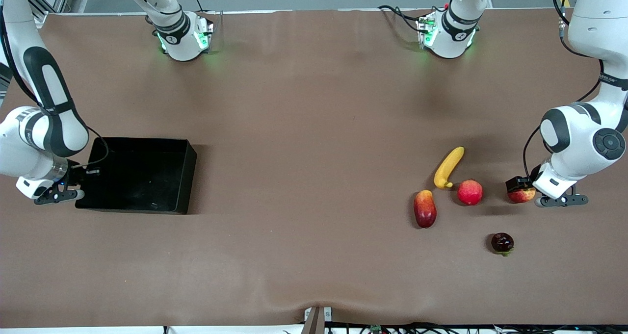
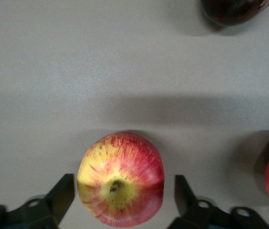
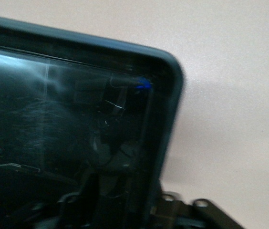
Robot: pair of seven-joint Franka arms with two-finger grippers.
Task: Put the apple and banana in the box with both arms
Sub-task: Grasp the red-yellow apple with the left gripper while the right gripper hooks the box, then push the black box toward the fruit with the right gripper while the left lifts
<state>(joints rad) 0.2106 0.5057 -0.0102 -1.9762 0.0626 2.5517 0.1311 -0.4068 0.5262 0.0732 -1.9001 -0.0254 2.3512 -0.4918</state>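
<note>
we see the box (image 1: 142,174) holding no fruit, at the right arm's end. the right gripper (image 1: 59,195) sits at its wall; it is partly open. the left gripper (image 2: 121,193) straddles the apple (image 2: 120,179), fingers (image 2: 62,196) apart. the banana (image 1: 448,167) lies on the table (image 1: 304,128) nearby.

I count five pieces of fruit on my table, all gathered toward the left arm's end: one apple (image 1: 521,194), one banana (image 1: 448,167), one plain pink-red round fruit (image 1: 470,192), one elongated red-orange fruit (image 1: 425,209) and one small dark red fruit (image 1: 502,243). There is a single black box (image 1: 142,177), sitting alone toward the right arm's end. I have two arms to work with, each carrying one gripper, so two in all: the left gripper (image 1: 527,191) and the right gripper (image 1: 78,179).
</note>
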